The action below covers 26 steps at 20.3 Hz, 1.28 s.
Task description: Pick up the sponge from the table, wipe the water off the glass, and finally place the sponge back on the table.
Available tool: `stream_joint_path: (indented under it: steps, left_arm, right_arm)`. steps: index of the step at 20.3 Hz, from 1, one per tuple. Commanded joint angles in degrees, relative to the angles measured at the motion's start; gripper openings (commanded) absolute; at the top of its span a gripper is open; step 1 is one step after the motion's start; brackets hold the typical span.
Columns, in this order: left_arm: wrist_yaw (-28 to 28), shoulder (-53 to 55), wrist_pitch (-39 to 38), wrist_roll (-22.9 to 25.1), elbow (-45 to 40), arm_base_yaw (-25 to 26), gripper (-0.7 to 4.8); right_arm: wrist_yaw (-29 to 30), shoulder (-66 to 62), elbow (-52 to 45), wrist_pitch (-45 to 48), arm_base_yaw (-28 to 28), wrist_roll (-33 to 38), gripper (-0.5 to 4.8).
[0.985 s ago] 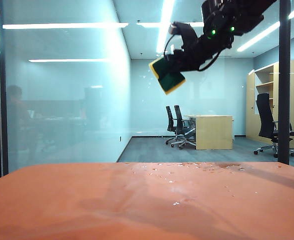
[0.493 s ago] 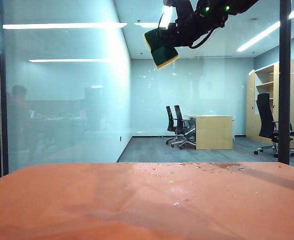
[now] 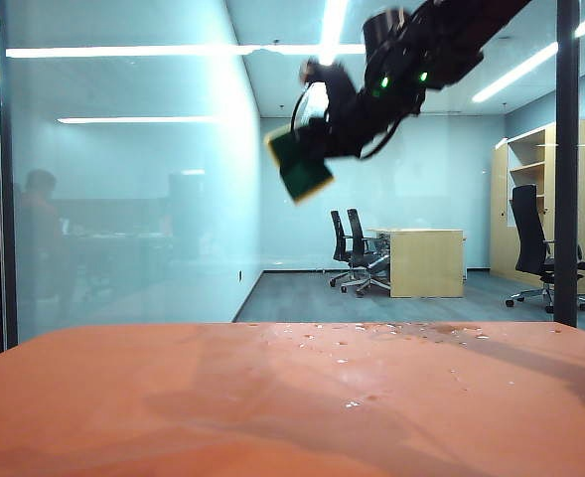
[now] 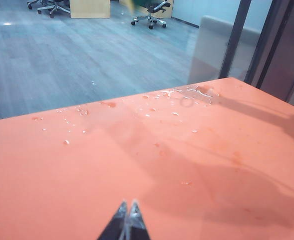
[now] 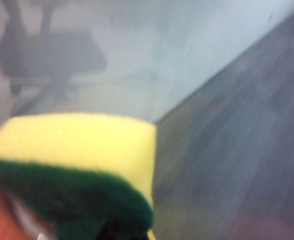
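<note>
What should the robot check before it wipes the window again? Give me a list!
1. Yellow foam sponge with green scouring layer held in the right gripper: ok.
2. Sponge raised high by the big clear glass pane: ok.
3. Sponge touching the glass: cannot tell.
4. Water drops on the glass: cannot tell.
5. Left gripper shut, low over the flat orange table, out of the way: ok.
6. Small water drops on the table's far edge: not ok.

The sponge (image 5: 72, 165) fills the lower left of the right wrist view, smeared, hiding the right gripper; the left gripper (image 4: 126, 217) shows only cropped fingertips.
</note>
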<state>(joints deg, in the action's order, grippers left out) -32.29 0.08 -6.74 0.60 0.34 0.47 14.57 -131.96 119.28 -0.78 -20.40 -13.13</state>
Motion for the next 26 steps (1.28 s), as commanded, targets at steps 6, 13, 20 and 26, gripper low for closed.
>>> stream_joint_path:
  steps: [6,13,20,26]
  left_arm:
    - [0.15,0.07,0.00,0.48,0.15,0.00,-0.05]
    - [0.15,0.07,0.00,0.50,0.15,0.00,-0.05]
    - [0.15,0.07,0.02,0.50,0.15,0.00,-0.05]
    - [0.15,0.07,0.02,0.50,0.15,0.00,-0.05]
  right_arm:
    - [-4.04,-2.43,0.15,-6.75,-0.44,-0.46,-0.06]
    - [-4.17,-2.21,0.22,-4.55,-0.48,-0.44,-0.06]
    - [-4.61,1.18,0.26,0.55,-0.50,-0.42,-0.06]
    - [-6.08,4.72,0.26,2.97,-0.50,-0.39,-0.06]
